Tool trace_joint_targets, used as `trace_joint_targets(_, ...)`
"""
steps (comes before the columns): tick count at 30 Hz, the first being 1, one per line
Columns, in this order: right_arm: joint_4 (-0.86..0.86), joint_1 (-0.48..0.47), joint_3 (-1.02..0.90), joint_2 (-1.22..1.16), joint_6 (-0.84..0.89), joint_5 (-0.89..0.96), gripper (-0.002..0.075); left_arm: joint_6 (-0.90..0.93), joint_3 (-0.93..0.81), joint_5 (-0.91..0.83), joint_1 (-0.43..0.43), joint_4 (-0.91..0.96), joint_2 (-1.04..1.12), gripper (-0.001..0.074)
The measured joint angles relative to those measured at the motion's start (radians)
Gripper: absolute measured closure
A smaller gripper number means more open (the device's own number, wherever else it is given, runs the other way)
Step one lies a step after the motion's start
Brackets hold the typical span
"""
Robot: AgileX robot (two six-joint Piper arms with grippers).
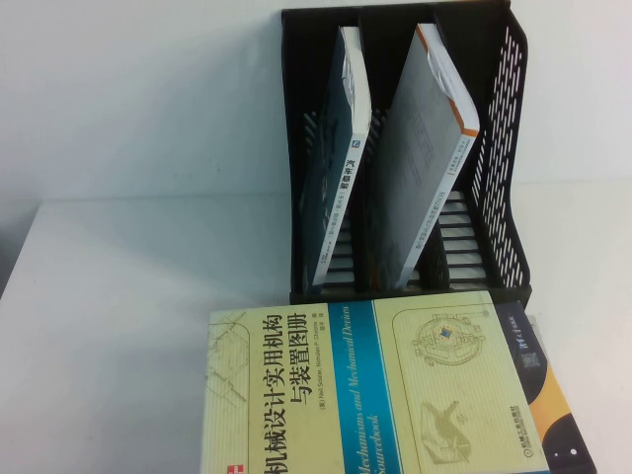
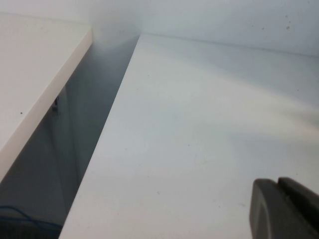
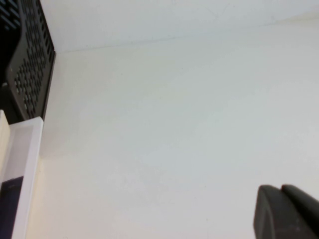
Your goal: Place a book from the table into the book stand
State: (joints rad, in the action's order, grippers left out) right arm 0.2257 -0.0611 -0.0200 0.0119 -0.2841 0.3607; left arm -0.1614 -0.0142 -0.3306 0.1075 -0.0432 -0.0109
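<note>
**Book lies flat near the stand, both tools idle and clear of it**

Book (image 1: 375,385), large and cream-yellow with a blue vertical band, lies flat at the near edge of the desk (image 1: 118,286), just in front of the book stand (image 1: 494,148). It seems to rest on top of a black book (image 1: 563,434) whose corner pokes out on its right side.

The stand holds a teal-covered book (image 1: 336,158) leaning in one slot and an orange-edged book (image 1: 434,148) leaning in the next; the slot by the perforated right wall looks free.

Neither arm appears in the high view. The left tool (image 2: 286,209) hangs over bare desk near a gap between two surfaces, its fingers pressed together with nothing between them. The right tool (image 3: 286,214) hovers over bare desk to the right of the stand, likewise clenched on nothing.

The volume looks thick and broad, so probably heavy for a single pinch, stiff across the cover but prone to fanning open if gripped by the page side. The glossy cover may be slippery. A hold across the blue band, or on an edge overhanging the lower book, seems the safest option.
</note>
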Motion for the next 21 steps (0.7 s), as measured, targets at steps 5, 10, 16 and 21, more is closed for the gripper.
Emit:
trace_joint_targets(5, 0.000, 0.000, 0.000, 0.000, 0.000, -0.005, 0.0729, 0.000, 0.000, 0.004, 0.000, 0.000, 0.000, 0.0738)
trace_joint_targets(10, 0.000, 0.000, -0.007, 0.000, 0.000, -0.116, 0.0729, 0.000, -0.006, 0.050, 0.000, -0.044, 0.000, 0.0738)
trace_joint_targets(16, 0.004, 0.000, -0.007, 0.000, -0.002, -0.361, 0.0729, -0.028, -0.006, 0.119, 0.000, -0.232, 0.000, 0.0738)
trace_joint_targets(21, 0.006, 0.000, -0.007, 0.000, -0.033, -0.440, 0.0729, -0.071, -0.006, 0.147, 0.000, -0.424, 0.000, 0.0738)
